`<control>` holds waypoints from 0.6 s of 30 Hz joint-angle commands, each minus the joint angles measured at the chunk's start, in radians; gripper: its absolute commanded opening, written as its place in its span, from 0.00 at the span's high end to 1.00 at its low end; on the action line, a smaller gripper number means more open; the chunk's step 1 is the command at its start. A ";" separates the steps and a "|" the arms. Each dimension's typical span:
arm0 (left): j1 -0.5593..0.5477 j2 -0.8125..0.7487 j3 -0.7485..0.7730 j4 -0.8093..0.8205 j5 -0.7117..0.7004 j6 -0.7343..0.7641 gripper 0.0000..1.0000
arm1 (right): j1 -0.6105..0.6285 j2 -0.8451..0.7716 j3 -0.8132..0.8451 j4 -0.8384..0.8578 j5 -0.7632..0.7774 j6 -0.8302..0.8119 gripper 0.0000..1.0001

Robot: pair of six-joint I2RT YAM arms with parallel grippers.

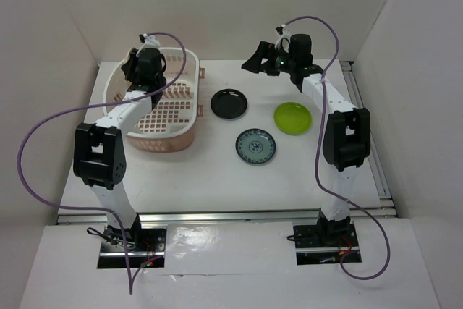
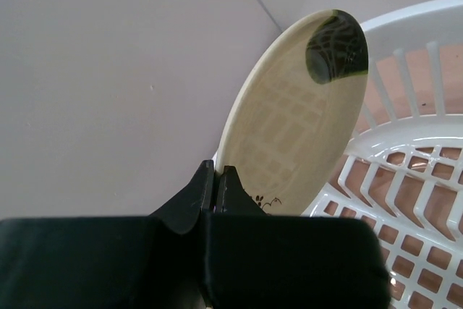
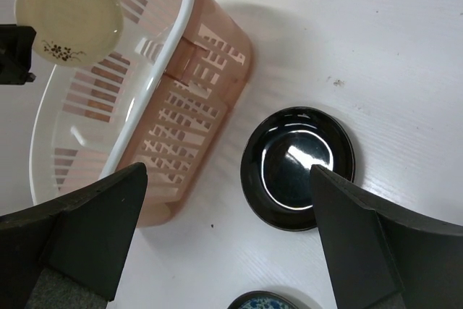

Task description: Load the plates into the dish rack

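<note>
Gloss and plastic
We see a glossy black plate point(image 3: 298, 168) beside the plastic dish rack point(image 3: 189, 19), on a matt desk point(image 3: 391, 48).

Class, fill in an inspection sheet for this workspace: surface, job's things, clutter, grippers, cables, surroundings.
Surface: white table.
Job's things: dish rack at left; cream plate held over it; black plate, green plate and patterned plate flat on the table.
Clutter: nothing seen.
Grippers: left gripper shut on cream plate; right gripper open, holding nothing.
Cables: purple cables loop from both arms.
Surroundings: white walls on three sides.
</note>
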 commanded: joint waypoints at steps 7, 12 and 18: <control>0.016 0.040 0.028 -0.008 0.006 -0.122 1.00 | -0.002 -0.021 -0.022 0.052 -0.040 0.014 0.00; 0.025 0.062 0.038 -0.020 0.006 -0.133 1.00 | -0.002 -0.021 -0.031 0.062 -0.049 0.023 0.00; 0.025 0.091 0.027 -0.009 0.006 -0.144 1.00 | -0.002 -0.021 -0.022 0.080 -0.076 0.034 0.00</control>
